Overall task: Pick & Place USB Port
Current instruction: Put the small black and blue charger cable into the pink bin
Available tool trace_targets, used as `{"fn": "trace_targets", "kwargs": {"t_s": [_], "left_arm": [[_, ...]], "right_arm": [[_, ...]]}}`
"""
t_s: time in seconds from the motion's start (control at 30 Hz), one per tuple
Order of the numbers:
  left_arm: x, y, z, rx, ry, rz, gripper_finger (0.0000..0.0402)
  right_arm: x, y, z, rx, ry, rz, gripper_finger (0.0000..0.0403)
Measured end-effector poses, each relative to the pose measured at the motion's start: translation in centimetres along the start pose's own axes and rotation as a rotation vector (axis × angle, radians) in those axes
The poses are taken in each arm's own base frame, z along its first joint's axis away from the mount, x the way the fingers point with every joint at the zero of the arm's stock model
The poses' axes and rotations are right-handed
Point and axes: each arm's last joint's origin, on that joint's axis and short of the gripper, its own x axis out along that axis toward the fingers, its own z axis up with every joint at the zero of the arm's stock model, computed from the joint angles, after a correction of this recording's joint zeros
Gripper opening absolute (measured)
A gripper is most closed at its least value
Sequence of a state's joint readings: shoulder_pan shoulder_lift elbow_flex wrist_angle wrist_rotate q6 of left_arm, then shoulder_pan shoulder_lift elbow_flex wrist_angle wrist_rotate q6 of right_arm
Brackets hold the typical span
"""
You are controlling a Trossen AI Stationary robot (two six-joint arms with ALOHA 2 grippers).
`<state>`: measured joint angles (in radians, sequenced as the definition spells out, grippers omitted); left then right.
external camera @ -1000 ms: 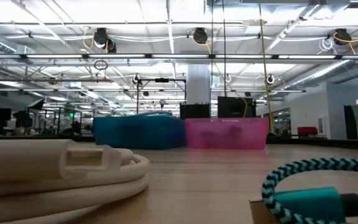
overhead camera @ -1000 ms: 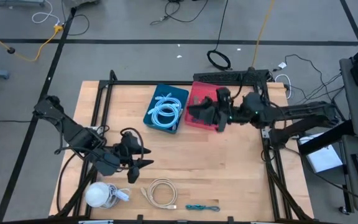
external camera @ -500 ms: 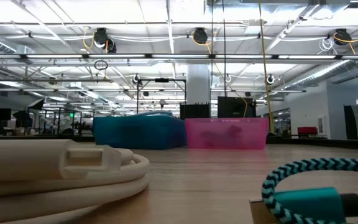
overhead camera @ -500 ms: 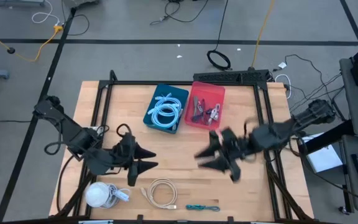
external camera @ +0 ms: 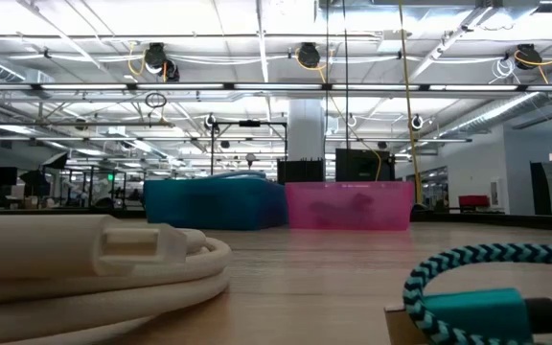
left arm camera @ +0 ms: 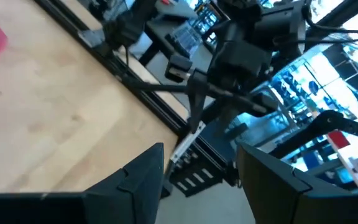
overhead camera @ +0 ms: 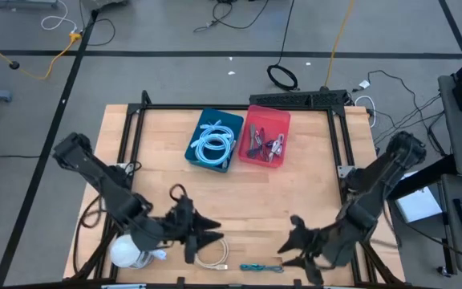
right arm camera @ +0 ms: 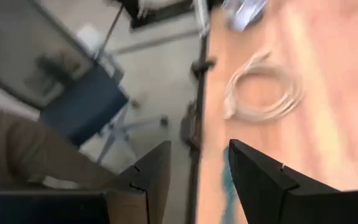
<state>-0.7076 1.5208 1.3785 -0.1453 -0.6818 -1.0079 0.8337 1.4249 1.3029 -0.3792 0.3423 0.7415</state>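
A white coiled USB cable (overhead camera: pixel 209 249) lies flat near the table's near edge, and its plug end fills the low view's left foreground (external camera: pixel 94 259). A teal braided cable (overhead camera: pixel 261 267) lies to its right and shows in the low view (external camera: pixel 487 287). My left gripper (overhead camera: pixel 208 238) hovers open high above the white coil's left side. My right gripper (overhead camera: pixel 287 245) is open near the teal cable, its fingers pointing toward the table's left. The right wrist view looks down past its open fingers (right arm camera: pixel 197 168) at the white coil (right arm camera: pixel 260 96). Neither gripper appears in the low view.
A blue bin (overhead camera: pixel 215 140) holding coiled pale-blue cables and a pink bin (overhead camera: pixel 265 136) holding small items stand side by side at the far middle of the table. A white round object (overhead camera: pixel 127 250) sits at the near-left corner. Bare wood lies between the bins and the cables.
My right gripper has swung from over the pink bin toward the table's near edge, ending beside the teal cable, fingers open. My left gripper has moved right and toward the near edge, ending over the white coil. The cables and bins have stayed put.
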Motion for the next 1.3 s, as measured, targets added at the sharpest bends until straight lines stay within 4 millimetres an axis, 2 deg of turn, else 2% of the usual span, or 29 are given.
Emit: {"fn": "trace_targets", "kwargs": {"t_s": [0.17,0.3,0.43,0.6,0.73,0.9,1.3], "left_arm": [[2.1,0.3,-2.5,-0.037,0.059,-0.005,0.0202],[2.8,0.6,-4.3,-0.060,0.094,0.011,0.0202],[2.9,0.3,-5.7,-0.073,0.101,-0.001,0.0202],[2.6,-0.2,-6.5,-0.082,0.073,-0.017,0.0202],[2.0,-0.6,-6.8,-0.079,0.055,-0.023,0.0202],[1.5,-1.0,-7.1,-0.085,0.040,-0.034,0.0202],[1.3,-1.1,-7.4,-0.087,0.048,-0.038,0.0202]], "right_arm": [[3.6,0.3,-2.4,-0.006,0.153,0.014,0.0155],[6.5,0.0,-4.5,-0.021,0.274,0.002,0.0155],[8.8,-0.5,-6.4,-0.041,0.354,-0.039,0.0155],[10.9,-1.0,-7.9,-0.067,0.378,-0.091,0.0155],[12.1,-1.7,-8.7,-0.106,0.361,-0.168,0.0155],[13.1,-2.6,-8.2,-0.082,0.328,-0.186,0.0155],[13.4,-2.9,-7.6,-0.082,0.331,-0.155,0.0155]]}}
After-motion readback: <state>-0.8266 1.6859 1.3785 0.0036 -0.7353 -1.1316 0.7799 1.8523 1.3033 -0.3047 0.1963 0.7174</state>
